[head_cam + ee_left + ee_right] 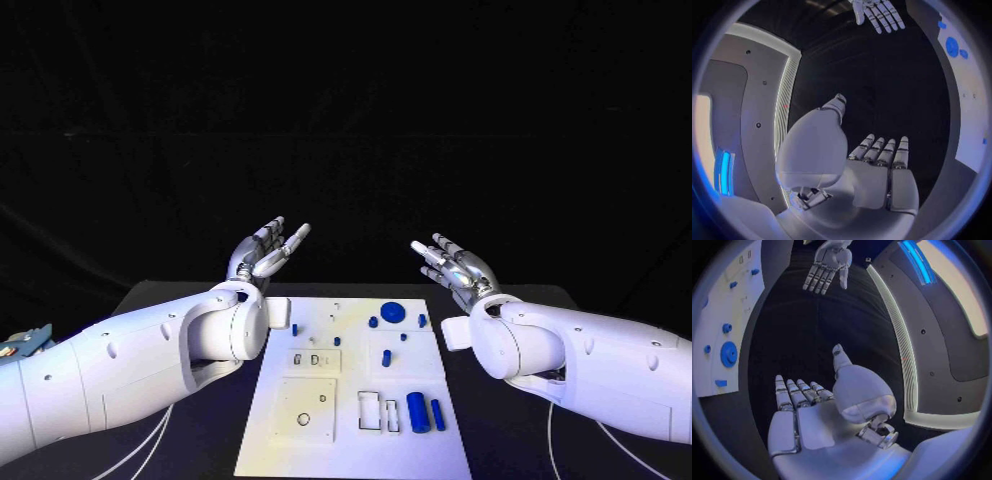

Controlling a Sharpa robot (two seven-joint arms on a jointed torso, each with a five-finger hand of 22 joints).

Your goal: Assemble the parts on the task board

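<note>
Backdrop: plain black behind a black, matte table (173, 300) whose far edge runs behind both hands.
Task board (325, 445): a flat white rectangular plate in the middle of the table, its long sides running from the table's near edge toward its far edge. Its surface is smooth, with shallow rectangular recesses and outlined slots.
Parts near the board's far edge: a round blue disc (392, 311), the largest piece, with smaller blue pieces just beside it and one small upright blue peg (294, 328) close to the board's left edge.
Parts near the board's near right corner: a blue cylinder (417, 412) lying on its side, with a thinner blue bar (437, 414) just beside it, both parallel to the board's long sides.
Recesses: a square recess with a small ring (303, 419) in it sits at the near left; two narrow outlined slots (369, 409) lie beside the cylinder, and what they hold cannot be told.
Left hand (268, 247): silver, jointed metal, raised above the table's far edge off the board's left far corner, fingers straight and spread, holding nothing.
Right hand (454, 262): same silver build, raised off the board's right far corner, fingers spread apart, holding nothing.
Arms: smooth white shells, one along each long side of the board.
</note>
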